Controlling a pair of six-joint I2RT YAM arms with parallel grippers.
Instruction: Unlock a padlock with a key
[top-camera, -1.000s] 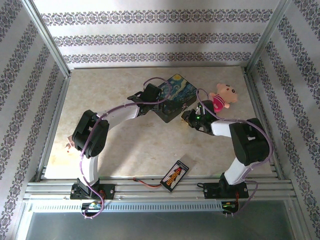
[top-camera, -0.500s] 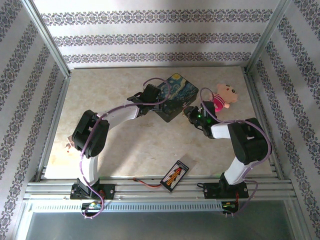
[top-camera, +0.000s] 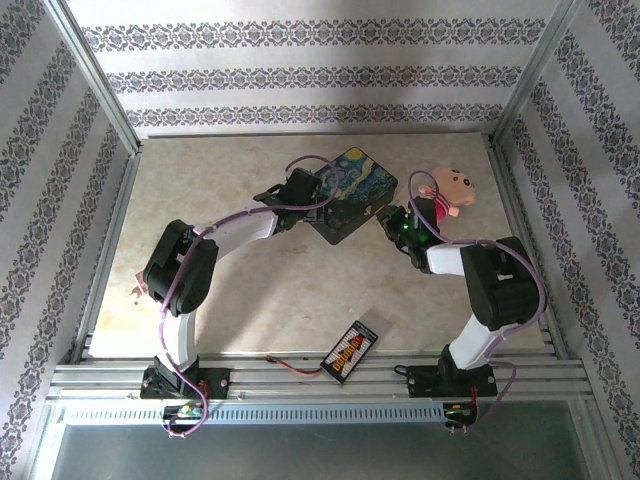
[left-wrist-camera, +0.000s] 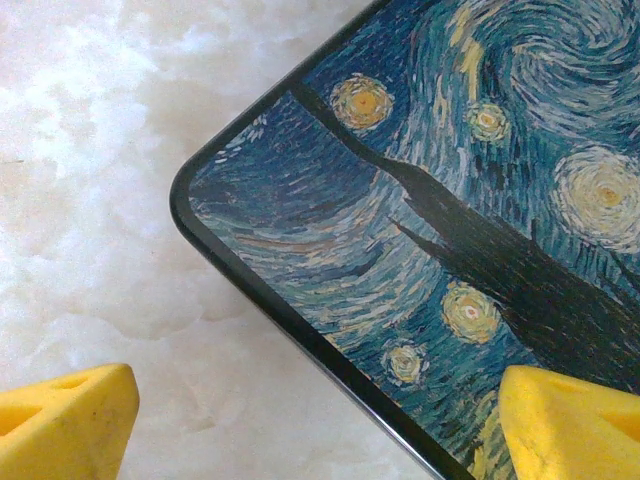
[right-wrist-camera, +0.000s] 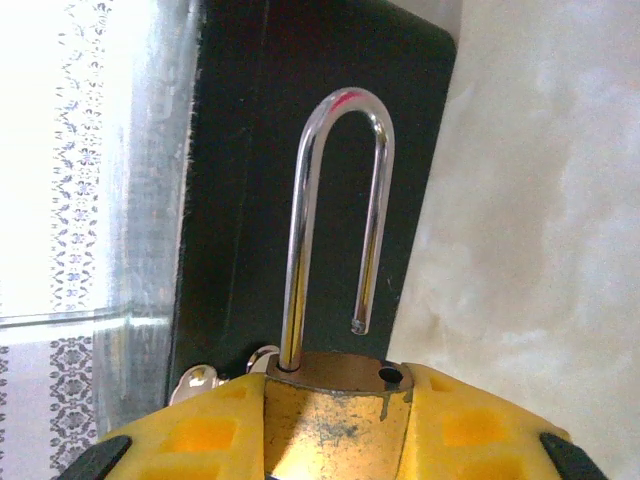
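Observation:
My right gripper is shut on the brass padlock, with a yellow finger on each side of its body. The silver shackle stands raised, its free end out of its hole. Bits of shiny grey metal, apparently the box's clasp, peek out behind the left finger. In the top view this gripper sits between the box and the plush toy. My left gripper is open, its yellow fingers wide apart above the near corner of the Starry Night box, holding nothing.
The painted box lies at the table's middle back. A pink plush toy lies right of it. A black strip with coloured marks rests near the front edge. A small pinkish object sits at the left edge.
My right gripper has moved with the padlock toward the back right, closer to the plush toy. The left arm has stayed over the box.

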